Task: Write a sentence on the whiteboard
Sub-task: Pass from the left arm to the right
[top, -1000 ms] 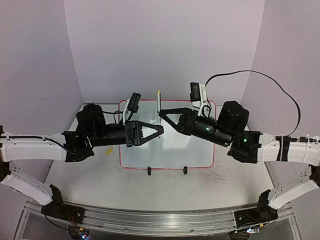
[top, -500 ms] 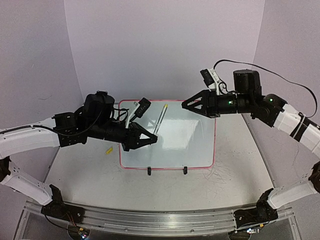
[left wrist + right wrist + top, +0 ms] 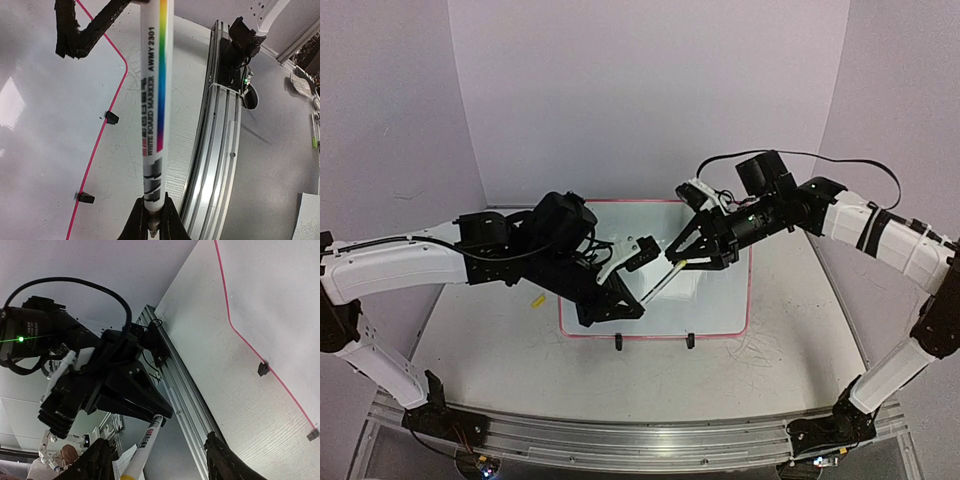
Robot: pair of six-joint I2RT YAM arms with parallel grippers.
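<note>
Over the whiteboard (image 3: 720, 310), left fingers (image 3: 136, 224) pinch a whiteboard marker (image 3: 156, 100); right fingers (image 3: 97, 462) stand spread around its yellow end.

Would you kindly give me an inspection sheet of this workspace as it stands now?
Surface: white table, grey scribble marks right of the board.
Job's things: large glossy white whiteboard with red-pink rim lies flat; no sentence seen on it.
Clutter: small yellow piece left of the board.
Grippers: left gripper shut on a white rainbow-striped marker; right gripper open, fingers either side of the marker's yellow end.
Cables: black cable loops at the left wrist.
Surroundings: pale lilac walls; aluminium rail at the near edge.
</note>
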